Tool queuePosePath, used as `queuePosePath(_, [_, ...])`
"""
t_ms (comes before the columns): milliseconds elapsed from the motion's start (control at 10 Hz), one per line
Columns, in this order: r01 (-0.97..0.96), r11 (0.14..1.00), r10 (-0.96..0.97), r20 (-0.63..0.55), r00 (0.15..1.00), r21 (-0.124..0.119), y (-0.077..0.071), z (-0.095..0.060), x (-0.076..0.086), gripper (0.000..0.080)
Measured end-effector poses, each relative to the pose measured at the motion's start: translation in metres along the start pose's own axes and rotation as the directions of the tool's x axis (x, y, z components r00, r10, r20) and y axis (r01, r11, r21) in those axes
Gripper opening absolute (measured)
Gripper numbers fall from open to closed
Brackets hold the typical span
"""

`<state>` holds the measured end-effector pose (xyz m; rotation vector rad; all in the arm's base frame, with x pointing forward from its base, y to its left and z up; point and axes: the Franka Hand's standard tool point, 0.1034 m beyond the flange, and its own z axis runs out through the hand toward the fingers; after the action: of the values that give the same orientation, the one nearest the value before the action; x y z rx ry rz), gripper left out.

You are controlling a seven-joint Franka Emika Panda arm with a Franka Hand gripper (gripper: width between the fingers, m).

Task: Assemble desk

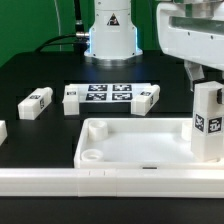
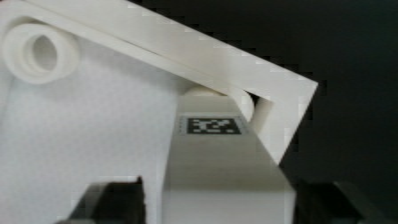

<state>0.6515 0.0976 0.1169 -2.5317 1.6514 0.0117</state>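
A white arm (image 1: 190,30) of smooth rounded shells, its far base (image 1: 110,38) bearing a small triangular mark (image 1: 112,17) with dark cables (image 1: 75,20) to the left, carries a tool (image 1: 206,84) with black fingers (image 2: 118,205).

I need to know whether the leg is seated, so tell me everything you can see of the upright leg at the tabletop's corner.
The upright leg is a white, plastic-looking block with a black-and-white square tag on its side. It stands vertical in the tabletop's corner at the exterior view's right, its base inside the raised rim. How deep it sits cannot be told. The tool hangs over it, fingers on either side gripping its top.
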Motion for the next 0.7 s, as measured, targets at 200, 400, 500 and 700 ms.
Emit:
queuePosePath(200, [0.161,0.987,-0.161,0.002,0.987,-0.006,0.0005,-0.0001,-0.0009,0.0619])
queuePosePath(400, [0.361,0.932,-0.361,0.004,0.932,-0.006,0.0002,0.0002,-0.0022,0.0640])
queuePosePath(500, [0.450,0.893,-0.450,0.005,0.893,-0.005,0.0000,0.0002,-0.0027,0.0648])
queuePosePath(700, [0.633,0.774,-0.633,0.004,0.774,-0.003,-0.0007,-0.0006,-0.0013,0.0649])
